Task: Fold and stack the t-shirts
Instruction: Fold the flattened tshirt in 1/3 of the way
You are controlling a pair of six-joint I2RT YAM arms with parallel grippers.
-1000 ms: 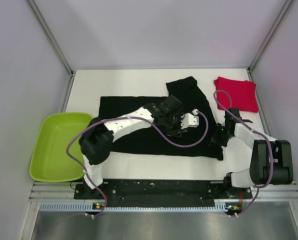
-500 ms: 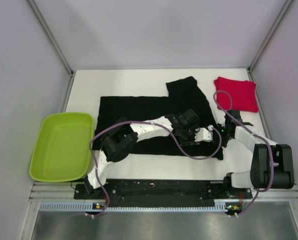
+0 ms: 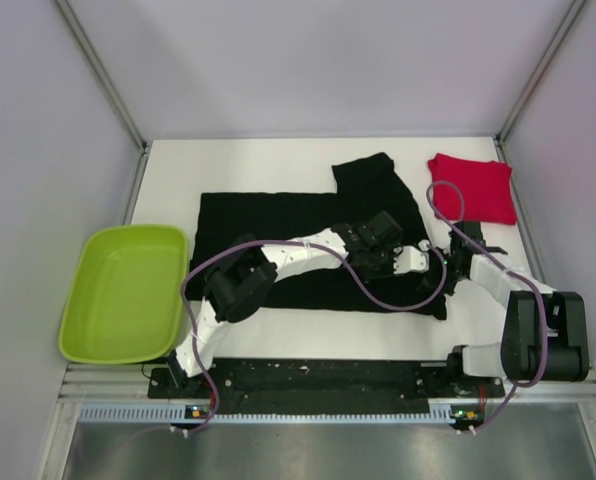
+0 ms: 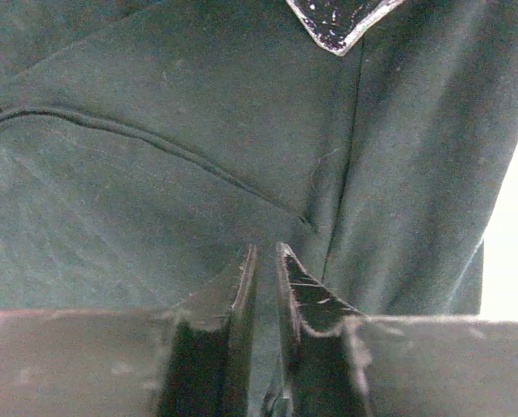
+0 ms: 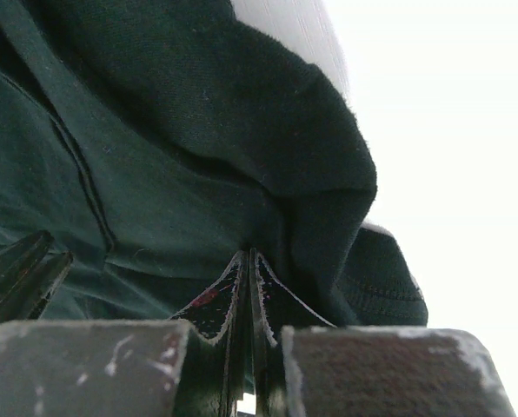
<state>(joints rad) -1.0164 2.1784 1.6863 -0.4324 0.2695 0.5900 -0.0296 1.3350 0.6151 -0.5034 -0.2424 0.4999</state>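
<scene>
The black t-shirt point(image 3: 278, 215) lies spread on the white table, with one sleeve sticking out toward the back. The red t-shirt point(image 3: 471, 187) is a small folded square at the back right. My left gripper point(image 3: 425, 258) reaches across to the black shirt's right edge. In the left wrist view the gripper point(image 4: 266, 256) has its jaws slightly apart over the black cloth point(image 4: 198, 130). My right gripper point(image 3: 446, 265) is close beside it. In the right wrist view the gripper point(image 5: 246, 256) is shut on a fold of the black shirt point(image 5: 155, 130).
A lime-green tray point(image 3: 123, 292) stands at the left edge of the table. Grey walls enclose the table on three sides. The two grippers are nearly touching; the right finger's tip point(image 4: 337, 22) shows in the left wrist view.
My left arm has moved a little right and nearer over the black shirt, at its right edge beside the right gripper. The right gripper has shifted only slightly.
</scene>
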